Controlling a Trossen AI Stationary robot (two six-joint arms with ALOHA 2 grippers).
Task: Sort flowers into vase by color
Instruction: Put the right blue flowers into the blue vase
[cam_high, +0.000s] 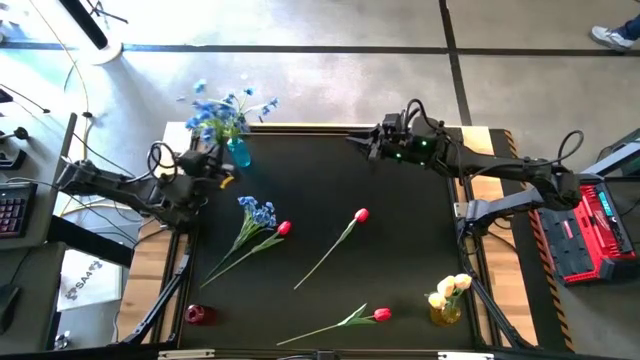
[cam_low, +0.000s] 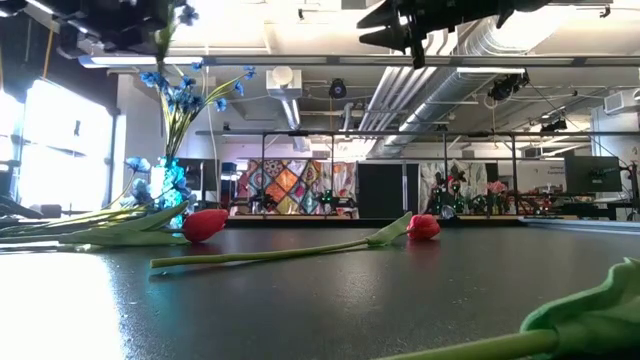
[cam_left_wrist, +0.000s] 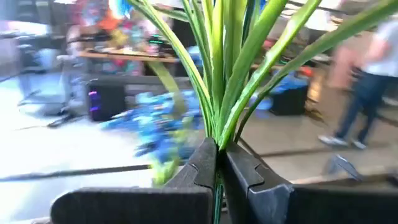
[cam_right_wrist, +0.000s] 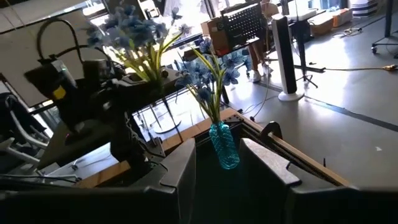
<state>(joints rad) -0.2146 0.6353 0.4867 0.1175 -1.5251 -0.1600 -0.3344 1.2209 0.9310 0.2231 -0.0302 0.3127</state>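
A blue vase (cam_high: 238, 152) stands at the table's far left with a blue spray (cam_right_wrist: 211, 68) in it. Right beside the vase, my left gripper (cam_high: 215, 165) is shut on a second blue spray (cam_right_wrist: 127, 28). My right gripper (cam_high: 358, 142) hovers open and empty over the far middle of the table, pointing toward the vase (cam_right_wrist: 224, 146). On the table lie a blue spray (cam_high: 257, 212) with a red tulip (cam_high: 284, 229) beside it, and two more red tulips (cam_high: 360, 215) (cam_high: 381, 315). Yellow tulips (cam_high: 450, 290) stand in a yellow vase at the near right. My left gripper pinches the spray's bunched green stems (cam_left_wrist: 217, 134) between its two fingers (cam_left_wrist: 199, 165). The fingers reach in level and lie across the stems. The stems rise from the fingers and fan out, blossoms on top. The stems' lower ends run on down below the fingers.
A small red vase (cam_high: 196, 314) stands at the near left corner. The black tabletop (cam_high: 400, 250) is bare between the lying flowers. In the left wrist view a person (cam_left_wrist: 367, 81) stands in the room beyond the table.
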